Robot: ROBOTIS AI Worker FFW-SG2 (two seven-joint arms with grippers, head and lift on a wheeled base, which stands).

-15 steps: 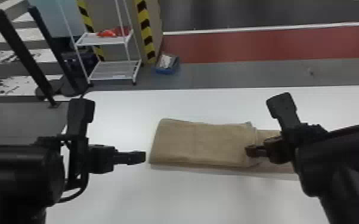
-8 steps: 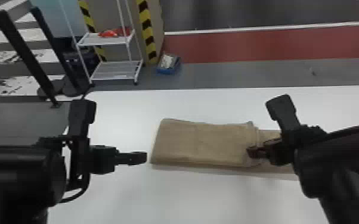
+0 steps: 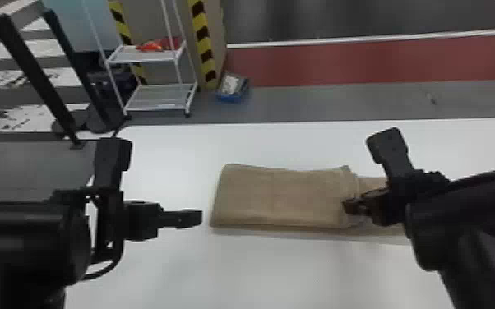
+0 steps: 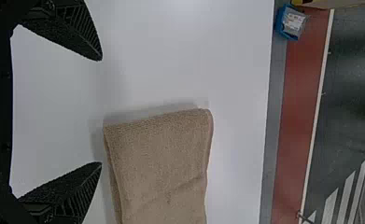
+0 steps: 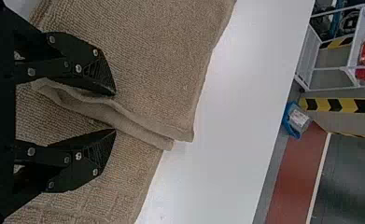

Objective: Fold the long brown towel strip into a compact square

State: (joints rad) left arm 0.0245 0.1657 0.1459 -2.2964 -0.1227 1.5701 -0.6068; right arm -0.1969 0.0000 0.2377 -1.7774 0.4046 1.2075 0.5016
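Observation:
In the head view my left gripper point(image 3: 195, 217) stands just left of the brown towel strip point(image 3: 279, 197), not touching it. The towel lies on the table, its left part folded over in layers, a single lower layer running on to the right beneath my right gripper point(image 3: 351, 207). The left wrist view has my left gripper point(image 4: 101, 112) open, nothing between its fingers, near the towel's folded end point(image 4: 161, 158). In the right wrist view my right gripper point(image 5: 115, 112) is open over the towel point(image 5: 143, 56), its fingers either side of the folded layers' loose edges point(image 5: 119, 119).
The white table point(image 3: 259, 271) reaches around the towel on the near and far sides. Beyond its far edge stand a white wire shelf point(image 3: 156, 98) and a blue bin point(image 3: 232, 92) on the floor. Black posts point(image 3: 33, 70) rise at the far left.

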